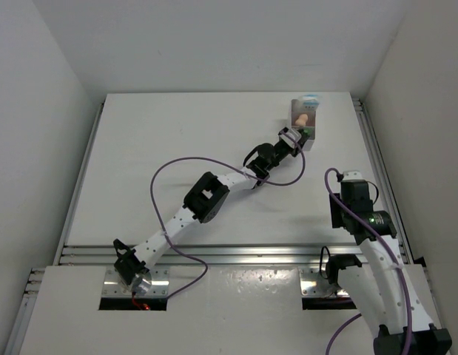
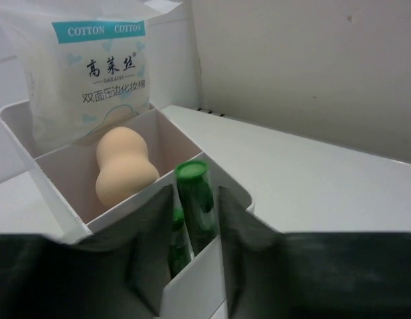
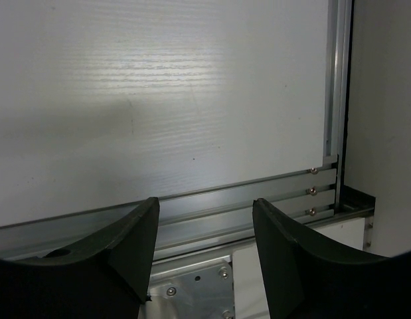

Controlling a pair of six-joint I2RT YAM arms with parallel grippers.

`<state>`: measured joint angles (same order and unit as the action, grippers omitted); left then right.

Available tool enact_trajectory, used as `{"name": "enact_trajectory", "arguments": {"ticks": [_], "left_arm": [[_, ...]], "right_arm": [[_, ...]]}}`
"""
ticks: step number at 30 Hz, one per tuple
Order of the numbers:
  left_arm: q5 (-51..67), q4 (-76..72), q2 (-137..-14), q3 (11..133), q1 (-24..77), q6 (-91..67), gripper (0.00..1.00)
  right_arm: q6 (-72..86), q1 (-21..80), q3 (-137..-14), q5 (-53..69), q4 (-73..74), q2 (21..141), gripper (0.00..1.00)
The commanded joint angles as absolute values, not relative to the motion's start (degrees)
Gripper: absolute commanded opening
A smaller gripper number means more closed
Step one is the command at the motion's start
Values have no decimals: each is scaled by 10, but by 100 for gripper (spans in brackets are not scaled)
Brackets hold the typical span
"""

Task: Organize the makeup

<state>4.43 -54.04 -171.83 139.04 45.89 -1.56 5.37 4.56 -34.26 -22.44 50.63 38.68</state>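
The white tray (image 1: 294, 111) stands at the table's far right. A white-blue cotton packet (image 2: 92, 73) stands upright in its far compartment, and a peach egg-shaped sponge (image 2: 122, 166) lies in the middle one. My left gripper (image 2: 195, 193) reaches over the tray's near compartment, its fingers close on either side of an upright green tube (image 2: 194, 199). A second green item (image 2: 178, 236) stands lower in that same compartment. My right gripper (image 3: 205, 206) hangs open and empty over the metal rail. The other makeup is out of view.
The tray's near wall (image 2: 195, 286) lies between my left fingers. Metal rails (image 3: 245, 199) run along the table's near and right edges. Side walls (image 1: 417, 89) close in the table. The right arm (image 1: 358, 203) stays near its base.
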Motion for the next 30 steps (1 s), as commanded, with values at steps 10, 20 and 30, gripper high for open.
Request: {"name": "enact_trajectory", "arguments": {"ticks": [10,20,30], "left_arm": [[120,-560,-1594,1292,461,5,63],[178,-430,-1274,1025,446,71,65],[19,-33,-923,808,257,71,65]], "right_arm": [[35,45,-365,-191,477,398,68],[110,61,-409,-141,432,461,77],[213,289,-477,-163,255,680,81]]}}
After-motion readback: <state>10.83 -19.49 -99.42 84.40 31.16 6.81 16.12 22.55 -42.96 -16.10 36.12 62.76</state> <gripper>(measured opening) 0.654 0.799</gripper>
